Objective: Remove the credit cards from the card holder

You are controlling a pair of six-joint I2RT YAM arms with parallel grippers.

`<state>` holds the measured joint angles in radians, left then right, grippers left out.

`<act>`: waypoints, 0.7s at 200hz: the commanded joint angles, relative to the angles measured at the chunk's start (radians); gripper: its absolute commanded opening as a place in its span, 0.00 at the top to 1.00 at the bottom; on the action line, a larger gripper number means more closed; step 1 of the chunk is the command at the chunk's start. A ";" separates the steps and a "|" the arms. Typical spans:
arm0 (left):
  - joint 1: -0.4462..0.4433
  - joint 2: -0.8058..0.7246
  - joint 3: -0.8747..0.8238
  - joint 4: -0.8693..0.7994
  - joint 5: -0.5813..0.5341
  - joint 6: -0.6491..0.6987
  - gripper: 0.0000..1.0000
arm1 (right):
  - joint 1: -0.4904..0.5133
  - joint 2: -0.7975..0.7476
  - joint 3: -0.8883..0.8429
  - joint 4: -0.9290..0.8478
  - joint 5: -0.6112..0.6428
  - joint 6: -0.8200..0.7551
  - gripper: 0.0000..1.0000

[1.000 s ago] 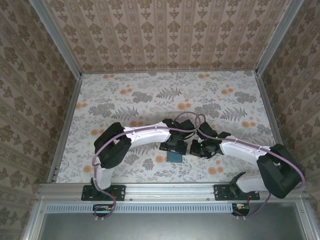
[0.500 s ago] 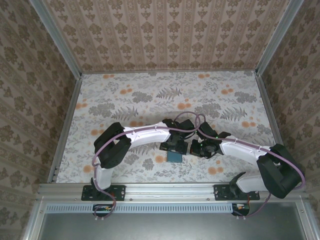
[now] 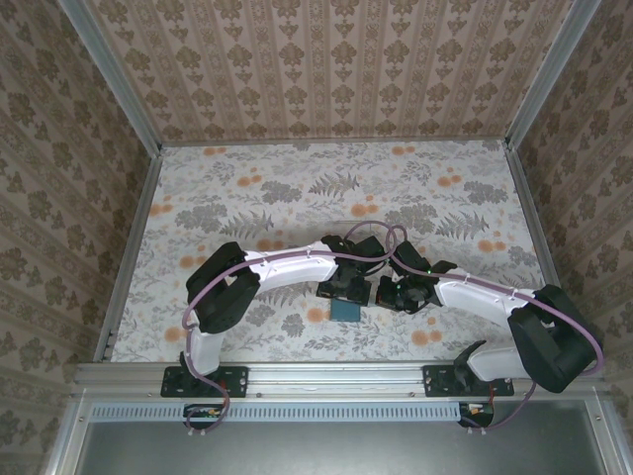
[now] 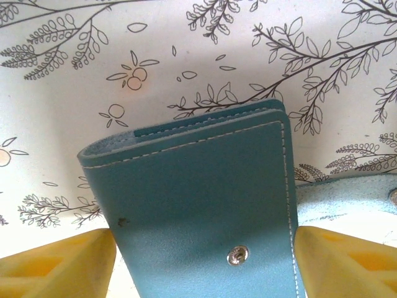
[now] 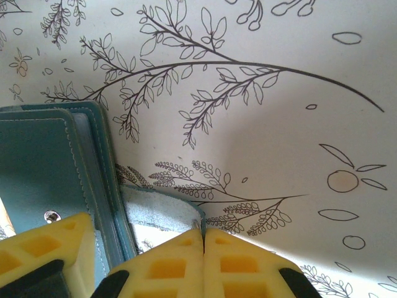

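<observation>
Light, soft, floppy card holder [image 4: 205, 186] (est.): edges held btwn wide left jaws, flap [image 5: 158, 211] pinched in shut right jaws.

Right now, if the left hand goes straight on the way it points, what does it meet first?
The wallet: it sits between the left hand's fingers, edge to edge. Behind it is the table; depth there is unclear.
</observation>
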<state>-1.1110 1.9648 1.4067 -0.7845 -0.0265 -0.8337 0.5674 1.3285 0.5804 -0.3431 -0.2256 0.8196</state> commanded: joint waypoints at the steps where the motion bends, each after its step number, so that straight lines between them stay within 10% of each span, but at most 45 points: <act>1: 0.008 0.005 -0.006 0.003 -0.013 -0.002 0.26 | 0.008 -0.016 -0.006 -0.011 -0.014 0.019 1.00; 140: 0.014 0.044 0.011 0.011 0.011 0.007 0.13 | 0.008 -0.019 0.001 -0.020 -0.015 0.019 1.00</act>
<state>-1.1046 1.9759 1.4067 -0.7776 -0.0227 -0.8330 0.5655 1.3285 0.5804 -0.3435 -0.2260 0.8230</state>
